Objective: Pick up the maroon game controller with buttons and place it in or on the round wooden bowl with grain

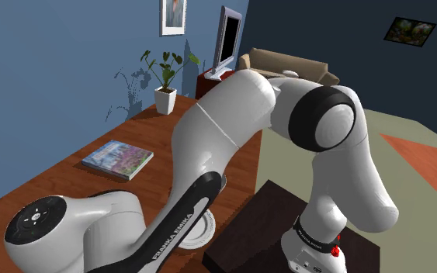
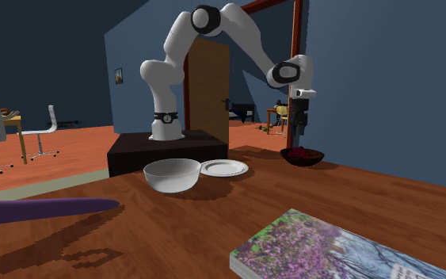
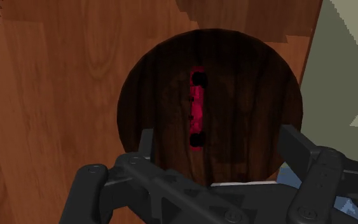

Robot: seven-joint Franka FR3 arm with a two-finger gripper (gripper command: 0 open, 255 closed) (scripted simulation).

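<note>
The maroon game controller point(image 3: 198, 108) lies inside the round dark wooden bowl point(image 3: 247, 76), straight below my gripper point(image 3: 222, 149). The two black fingers point(image 3: 147, 143) stand wide apart over the bowl's near rim and touch nothing. In the second exterior view the gripper point(image 2: 299, 125) hangs a short way above the bowl point(image 2: 312, 159), and the controller point(image 2: 296, 150) shows as a reddish lump in it. The bowl sits on the wooden table close to its edge.
A white bowl point(image 2: 172, 174) and a white plate point(image 2: 224, 167) stand on the table in front of the dark stand point(image 2: 165, 149). A book point(image 2: 332, 250) lies near the second exterior camera, and a purple object point(image 2: 39, 210) lies at that view's left. A potted plant point(image 1: 164, 77) stands at the table's far end.
</note>
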